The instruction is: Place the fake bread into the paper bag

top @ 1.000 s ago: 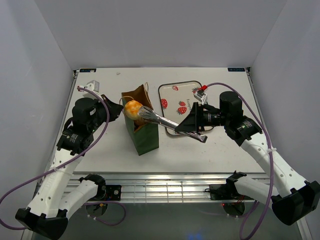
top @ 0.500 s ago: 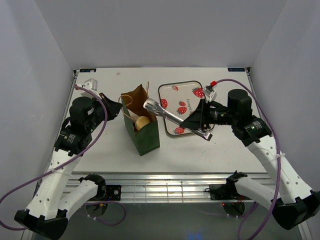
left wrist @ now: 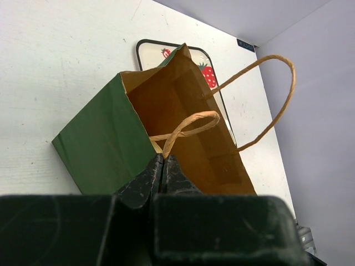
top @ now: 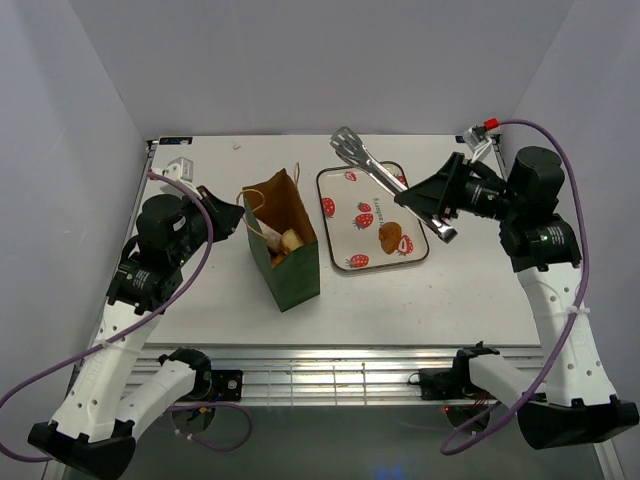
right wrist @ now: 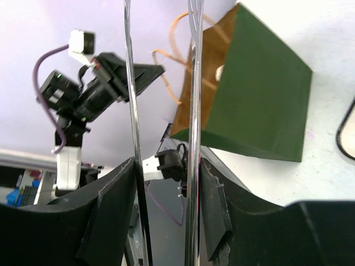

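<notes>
**A:** How does the paper bag (top: 295, 280) look?

**B:** Dark green outside and brown kraft inside. It stands upright on the table (top: 450, 290) with its mouth open, just left of the tray (top: 345, 235). Two thin tan loop handles (left wrist: 188, 124) rise from its rim.

**A:** And the bread?

**B:** Pale golden pieces (top: 290, 240) lie down inside the bag. Only their tops show, so I cannot count them. One small brown piece (top: 391, 238) sits on the white strawberry-printed tray, toward its right side, close to a printed strawberry.

**A:** What about the left arm?

**B:** It reaches in from the left, with its wrist about level with the bag's top. The left gripper (left wrist: 162, 166) has its fingers pinched together on the bag's left rim, just beside the foot of one handle, gripping the paper.

**A:** The right arm?

**B:** It rises from the right side of the table with the elbow high and the forearm angled back toward the middle. The right gripper (top: 420, 205) is clamped around a pair of metal tongs (top: 375, 170), partway along their length. The tongs slant across the tray. Their head lies beyond the tray's far edge, well apart from the bag, and their handle end is just off the tray's right edge. In the right wrist view the two tong arms stand apart.
</notes>
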Controlling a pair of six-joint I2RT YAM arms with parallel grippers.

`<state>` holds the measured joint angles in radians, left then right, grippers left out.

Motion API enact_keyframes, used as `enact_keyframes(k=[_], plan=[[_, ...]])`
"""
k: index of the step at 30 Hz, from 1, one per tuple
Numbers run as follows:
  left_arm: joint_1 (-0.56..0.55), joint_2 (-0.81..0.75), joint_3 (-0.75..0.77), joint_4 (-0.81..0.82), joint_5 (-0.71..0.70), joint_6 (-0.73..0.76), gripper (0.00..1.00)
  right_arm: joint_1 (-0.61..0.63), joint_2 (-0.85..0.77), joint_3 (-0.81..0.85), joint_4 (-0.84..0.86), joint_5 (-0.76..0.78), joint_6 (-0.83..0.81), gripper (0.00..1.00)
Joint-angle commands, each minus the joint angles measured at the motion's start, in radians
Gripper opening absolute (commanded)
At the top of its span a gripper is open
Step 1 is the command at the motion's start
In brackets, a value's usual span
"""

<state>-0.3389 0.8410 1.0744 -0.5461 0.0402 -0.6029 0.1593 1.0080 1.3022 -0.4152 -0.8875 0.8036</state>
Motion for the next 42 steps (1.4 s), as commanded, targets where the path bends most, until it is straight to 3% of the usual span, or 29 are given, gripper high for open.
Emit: enact_keyframes(k=[1, 8, 15, 26, 42], plan=[[0.005, -0.019, -0.002, 0.008, 0.023, -0.001, 0.0, -0.065, 0.058, -0.003, 0.007, -0.019, -0.037, 0.52], [0.005, -0.029, -0.019, 0.023, 0.044, 0.002, 0.0, -0.196, 0.129, -0.209, 0.01, 0.004, -0.099, 0.51], [0.005, -0.037, -0.065, 0.06, 0.072, -0.001, 0.0, -0.274, 0.168, -0.375, -0.045, 0.123, -0.2, 0.5], [0.005, -0.039, -0.119, 0.1, 0.105, -0.008, 0.0, -0.305, 0.204, -0.411, -0.2, 0.429, -0.386, 0.5], [0.005, -0.033, -0.131, 0.109, 0.104, -0.011, 0.0, -0.29, 0.29, -0.463, -0.152, 0.323, -0.423, 0.5]])
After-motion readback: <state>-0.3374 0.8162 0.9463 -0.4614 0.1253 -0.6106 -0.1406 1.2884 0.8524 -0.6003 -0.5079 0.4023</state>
